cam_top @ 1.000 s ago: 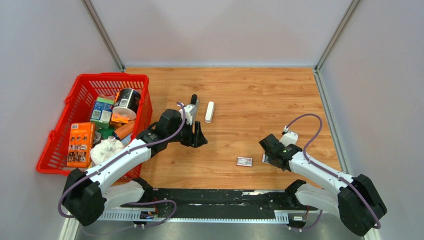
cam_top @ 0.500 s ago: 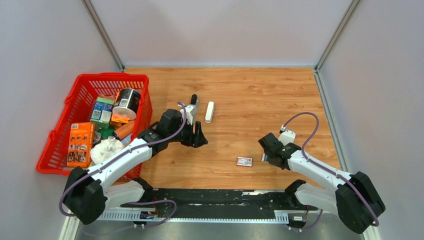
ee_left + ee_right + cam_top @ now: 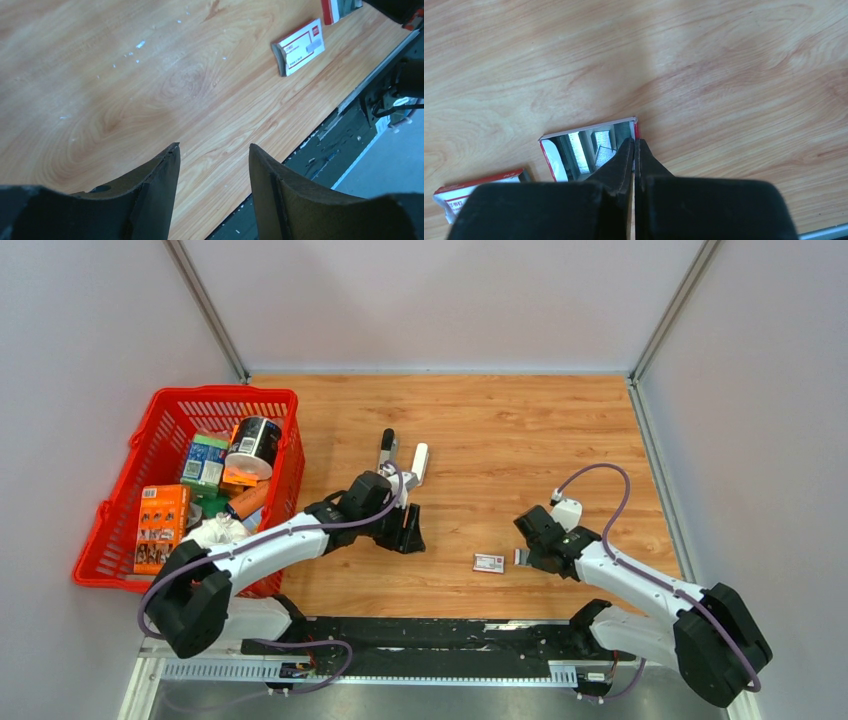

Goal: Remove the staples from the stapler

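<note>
Bright, even overhead light; top view sharp, soft shadows on the wooden table (image 3: 520,430). Left gripper (image 3: 213,147) and right gripper (image 3: 634,141) loom dark, slightly blurred, low in their views; pale glare washes the left wrist view's upper left.

White stapler (image 3: 420,462), red basket (image 3: 222,392), red/wht box (image 3: 488,562), orange-brown wood-grain tbl (image 3: 520,440).

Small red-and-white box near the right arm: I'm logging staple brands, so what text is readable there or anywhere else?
Small red-and-white flat cardboard box: grey print and a red mark, too blurred to read.
Orange carton in the red plastic basket: print too small to read.
Nothing else legible.
</note>
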Robot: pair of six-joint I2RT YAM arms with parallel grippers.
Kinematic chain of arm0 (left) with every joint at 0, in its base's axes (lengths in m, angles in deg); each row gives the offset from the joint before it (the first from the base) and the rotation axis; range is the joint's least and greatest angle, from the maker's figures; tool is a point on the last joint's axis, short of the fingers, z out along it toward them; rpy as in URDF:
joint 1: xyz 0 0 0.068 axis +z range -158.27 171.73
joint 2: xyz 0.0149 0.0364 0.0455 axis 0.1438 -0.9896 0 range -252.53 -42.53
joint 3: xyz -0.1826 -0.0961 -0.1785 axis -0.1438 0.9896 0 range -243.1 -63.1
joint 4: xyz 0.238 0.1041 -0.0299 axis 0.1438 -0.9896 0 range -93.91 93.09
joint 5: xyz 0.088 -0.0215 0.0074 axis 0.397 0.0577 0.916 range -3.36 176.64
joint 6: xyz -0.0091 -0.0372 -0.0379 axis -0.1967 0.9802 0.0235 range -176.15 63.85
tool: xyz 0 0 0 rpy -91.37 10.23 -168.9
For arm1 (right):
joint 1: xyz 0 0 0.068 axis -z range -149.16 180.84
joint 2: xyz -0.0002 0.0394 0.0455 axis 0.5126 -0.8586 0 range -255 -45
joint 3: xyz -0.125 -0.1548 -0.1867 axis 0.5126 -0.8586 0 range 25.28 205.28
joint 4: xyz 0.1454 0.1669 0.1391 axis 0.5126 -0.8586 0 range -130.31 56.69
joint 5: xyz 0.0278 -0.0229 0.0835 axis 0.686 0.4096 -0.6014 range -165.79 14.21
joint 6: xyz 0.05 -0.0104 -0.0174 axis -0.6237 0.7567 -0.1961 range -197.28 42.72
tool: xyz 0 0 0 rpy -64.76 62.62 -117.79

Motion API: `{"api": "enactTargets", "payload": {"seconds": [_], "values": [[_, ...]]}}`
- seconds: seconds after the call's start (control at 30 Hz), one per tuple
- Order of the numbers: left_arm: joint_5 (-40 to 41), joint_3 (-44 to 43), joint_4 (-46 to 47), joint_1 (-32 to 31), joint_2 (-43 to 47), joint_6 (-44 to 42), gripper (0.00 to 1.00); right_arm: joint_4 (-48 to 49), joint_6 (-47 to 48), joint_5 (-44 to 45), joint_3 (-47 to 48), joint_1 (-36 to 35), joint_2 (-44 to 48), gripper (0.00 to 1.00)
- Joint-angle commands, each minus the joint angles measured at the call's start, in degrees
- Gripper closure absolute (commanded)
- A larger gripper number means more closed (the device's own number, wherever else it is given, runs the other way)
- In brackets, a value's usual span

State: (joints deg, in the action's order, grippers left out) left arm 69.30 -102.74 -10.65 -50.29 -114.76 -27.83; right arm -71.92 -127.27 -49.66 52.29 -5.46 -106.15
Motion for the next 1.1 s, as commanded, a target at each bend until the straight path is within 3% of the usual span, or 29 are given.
{"api": "enactTargets", "payload": {"seconds": [0.0,0.13,0.27,0.3,0.47,0.53,1.07], "values": [[0.7,0.4,3.3,-1.7,-2.4,1.1,0.40,-0.1,0.7,-2.6,0.2,-1.7,0.9,1.00],[0.6,0.0,4.4,-3.0,-5.5,1.7,0.43,-0.3,0.6,-3.5,0.0,-2.6,1.0,1.00],[-0.5,-0.6,5.8,-3.8,-8.6,1.9,0.53,-0.3,0.6,-3.5,0.2,-3.3,0.7,1.00],[-1.1,-0.8,6.4,-3.9,-9.8,2.1,0.61,-0.4,0.7,-3.5,0.2,-3.6,0.6,1.00],[-1.7,-2.1,8.0,-4.7,-13.6,2.2,0.81,-0.4,0.9,-3.8,0.2,-4.2,0.8,1.00],[-2.2,-2.7,8.3,-5.0,-15.0,2.4,1.00,-0.5,1.0,-4.0,0.2,-4.6,0.9,1.00],[-3.0,-6.2,10.7,-6.9,-21.0,3.0,1.00,0.6,-0.4,-6.1,0.2,-6.9,0.5,1.00]]}}
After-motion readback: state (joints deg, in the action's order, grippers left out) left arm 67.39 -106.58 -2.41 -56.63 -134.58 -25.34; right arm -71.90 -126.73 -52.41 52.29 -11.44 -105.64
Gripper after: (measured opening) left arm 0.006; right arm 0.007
